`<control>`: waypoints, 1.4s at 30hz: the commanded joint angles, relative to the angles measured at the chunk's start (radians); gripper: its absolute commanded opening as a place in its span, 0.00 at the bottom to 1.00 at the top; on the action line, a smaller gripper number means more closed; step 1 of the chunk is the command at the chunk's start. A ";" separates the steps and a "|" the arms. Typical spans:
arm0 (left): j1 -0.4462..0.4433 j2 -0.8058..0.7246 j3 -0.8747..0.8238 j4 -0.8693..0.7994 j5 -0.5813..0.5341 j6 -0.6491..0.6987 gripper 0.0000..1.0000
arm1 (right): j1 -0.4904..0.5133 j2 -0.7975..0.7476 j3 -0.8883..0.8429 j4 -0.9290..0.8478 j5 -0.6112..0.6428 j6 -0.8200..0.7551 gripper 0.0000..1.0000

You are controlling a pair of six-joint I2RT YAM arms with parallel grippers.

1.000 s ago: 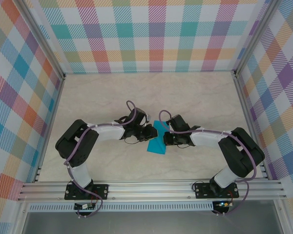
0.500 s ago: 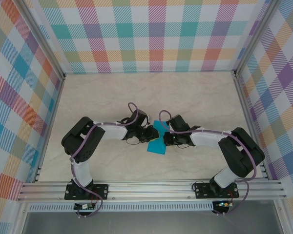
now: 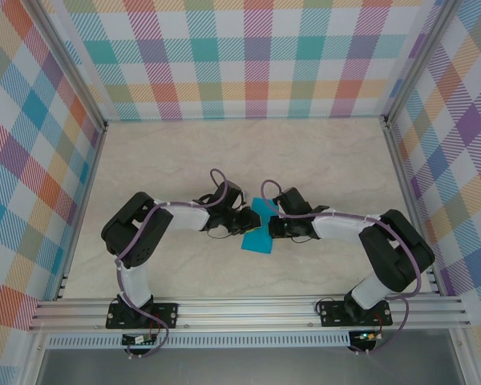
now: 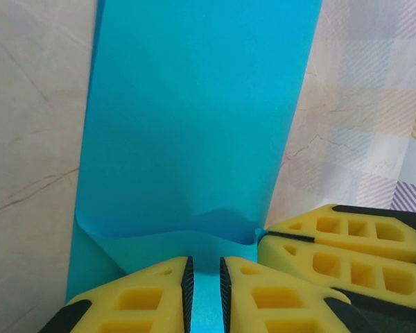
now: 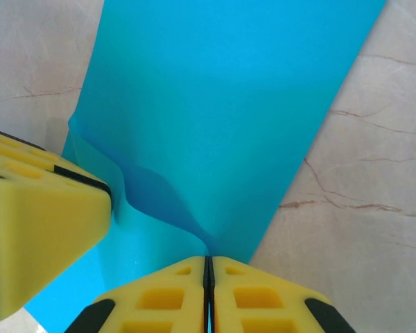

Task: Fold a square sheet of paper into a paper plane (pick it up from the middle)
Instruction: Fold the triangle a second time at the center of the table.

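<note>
Left elbow swung forward; only the right gripper pinches the paper (image 3: 259, 230).

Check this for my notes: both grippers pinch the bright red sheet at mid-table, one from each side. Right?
Not quite: the sheet of paper is bright cyan-blue, not red, as the top external view shows. Only the right gripper pinches it at mid-table; the left gripper is open over it.

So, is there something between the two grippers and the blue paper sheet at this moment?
Nothing visible does. The right gripper is shut on the edge of the square sheet of paper, and the left gripper is open just over it. Only bare table lies around the sheet.
</note>
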 commanded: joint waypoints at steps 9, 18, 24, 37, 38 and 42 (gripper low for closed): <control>-0.008 -0.076 -0.030 0.019 -0.036 0.017 0.24 | -0.014 -0.003 0.031 -0.032 -0.019 -0.017 0.09; -0.024 -0.109 -0.027 0.045 -0.012 0.024 0.27 | -0.014 0.009 0.036 -0.022 -0.032 -0.019 0.09; -0.024 -0.126 -0.043 0.044 -0.053 0.015 0.27 | -0.015 0.014 0.042 -0.023 -0.030 -0.021 0.09; -0.026 -0.099 -0.029 0.067 0.002 0.011 0.24 | -0.015 0.033 0.041 -0.014 -0.030 -0.022 0.09; -0.026 -0.097 -0.028 0.070 0.008 0.012 0.24 | -0.015 0.032 0.040 -0.015 -0.030 -0.022 0.09; -0.026 -0.086 -0.021 0.076 0.029 0.012 0.23 | -0.015 0.035 0.040 -0.020 -0.028 -0.025 0.09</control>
